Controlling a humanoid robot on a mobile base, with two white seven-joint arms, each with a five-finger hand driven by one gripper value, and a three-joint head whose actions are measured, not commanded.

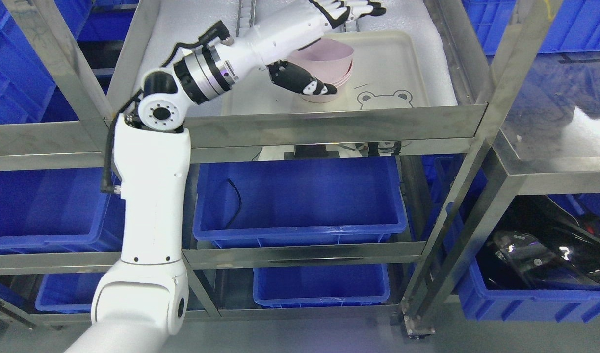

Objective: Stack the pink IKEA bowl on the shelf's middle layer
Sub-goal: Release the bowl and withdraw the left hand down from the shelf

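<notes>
- Pink bowls [329,61] sit nested in a small stack on the cream tray [403,68], near the tray's middle; the top bowl is tilted, its rim lifted toward 12 o'clock; I count about three rims but cannot be sure
- My left hand [324,39] is at that stack; the thumb [302,81] lies against the outer wall at the stack's 8 o'clock, and the four fingers [351,10] reach flat and spread past the rim at 12 o'clock, so the top bowl sits between thumb and palm; I cannot tell whether the palm presses on the bowl or only hovers over it
- The white left arm [152,196] rises from the frame's 7 o'clock corner, bends at the elbow joint [160,113] in front of the shelf rail, and the forearm runs toward 2 o'clock into the shelf
- The tray carries a bear outline [384,98] at its 6 o'clock edge, just beside the stack; it rests on white padding [192,24] on the steel shelf [339,125]
- Blue bins [300,196] fill the level below and the one under that; more blue crates stand at 3 and 9 o'clock
- A dark glossy object [540,245] lies in the crate at 4 o'clock; I cannot make out what it is
</notes>
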